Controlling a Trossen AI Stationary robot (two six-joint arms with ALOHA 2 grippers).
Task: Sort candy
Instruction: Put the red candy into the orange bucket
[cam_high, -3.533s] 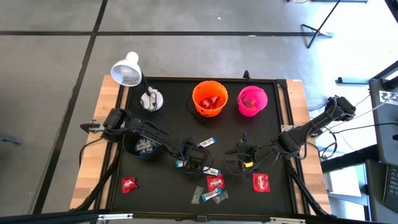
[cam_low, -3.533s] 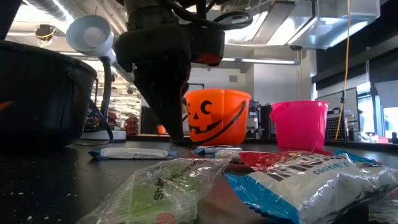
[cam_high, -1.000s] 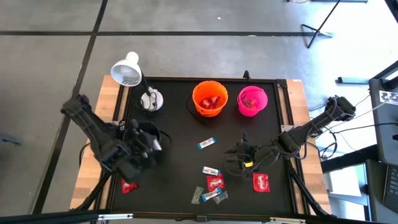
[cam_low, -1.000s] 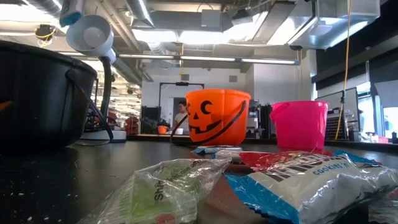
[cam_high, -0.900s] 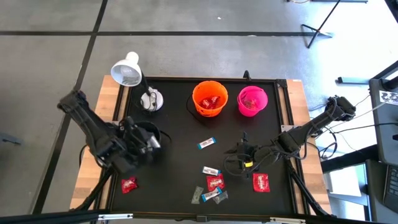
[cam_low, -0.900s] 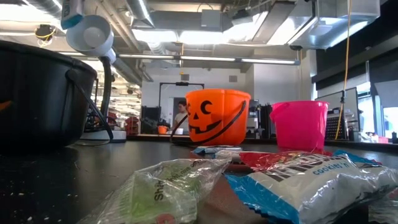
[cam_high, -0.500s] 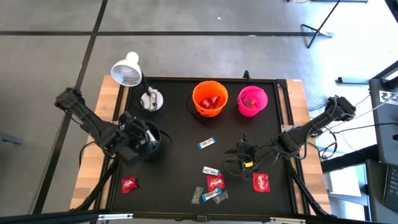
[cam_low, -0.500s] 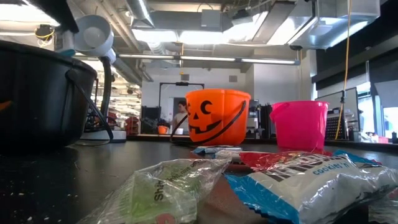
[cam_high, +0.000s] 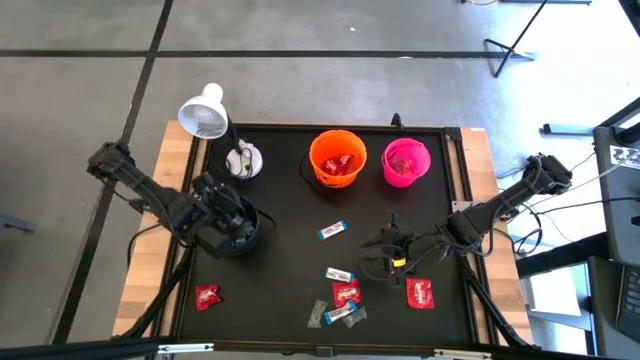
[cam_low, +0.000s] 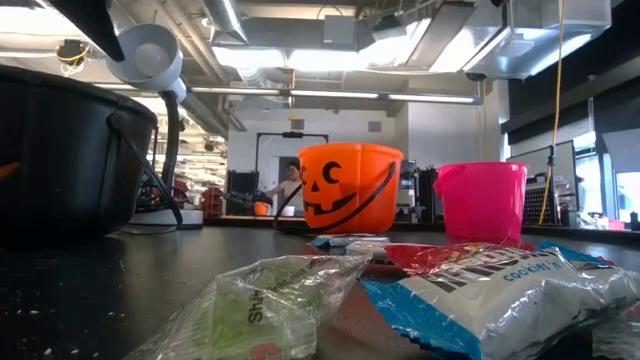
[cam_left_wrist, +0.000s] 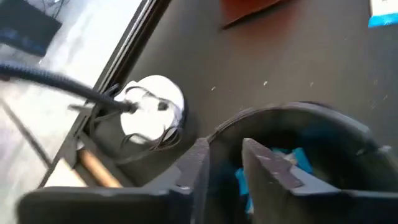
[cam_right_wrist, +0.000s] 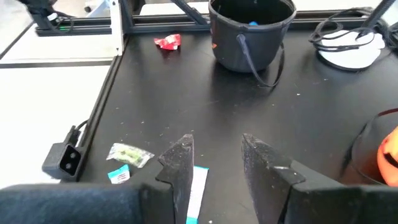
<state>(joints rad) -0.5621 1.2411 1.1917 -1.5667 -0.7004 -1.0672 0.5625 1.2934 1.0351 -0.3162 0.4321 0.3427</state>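
Candy (cam_high: 342, 294), light, crinkly and slippery, lies scattered lower centre, best pinched across a wrapper's middle; left gripper (cam_high: 238, 226) hangs slightly parted, empty, over the black bucket (cam_high: 243, 237); right gripper (cam_high: 385, 246) waits open

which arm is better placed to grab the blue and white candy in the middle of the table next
Right, probably. The right end effector is open and hangs well above the mat near the blue-and-white candy, which also shows just ahead of its fingers in the right wrist view. The left end effector is over the black bucket, farther off.
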